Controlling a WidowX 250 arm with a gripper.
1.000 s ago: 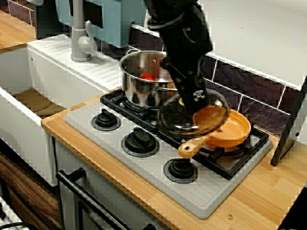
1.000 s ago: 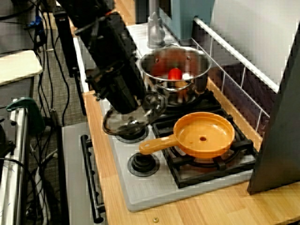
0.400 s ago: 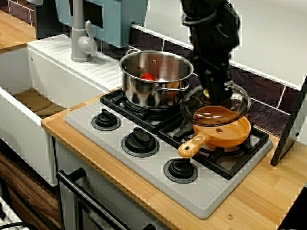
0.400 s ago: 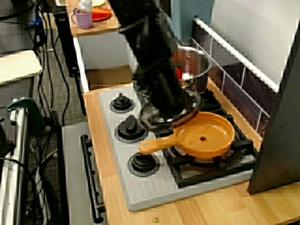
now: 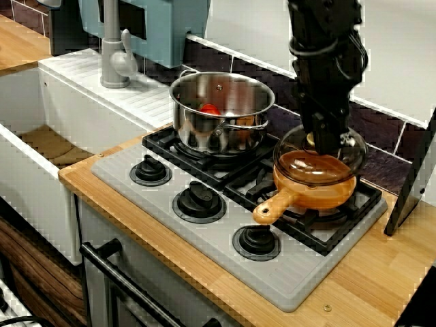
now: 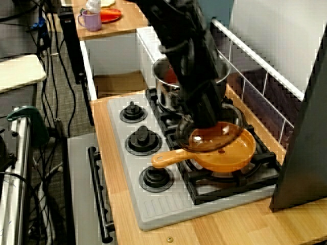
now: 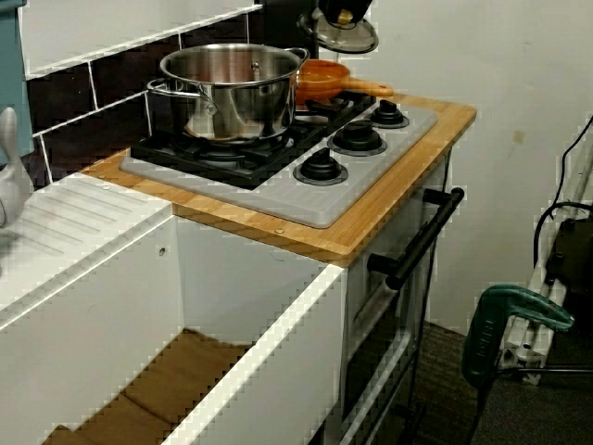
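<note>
Glass lid (image 5: 351,155) hangs tilted just above the orange pan (image 5: 315,193) at the hob's (image 5: 204,238) right end, since the gripper (image 5: 325,139) clamps its top knob (image 7: 345,15).

Claw (image 5: 325,142) with glass lid (image 5: 349,155) has shifted rightward from frame centre, past the steel pot (image 5: 219,112). In the side view, the lid formerly hung over the middle knob (image 6: 141,138). It now sits directly above the orange frying pan (image 5: 319,195), right of centre.
</note>
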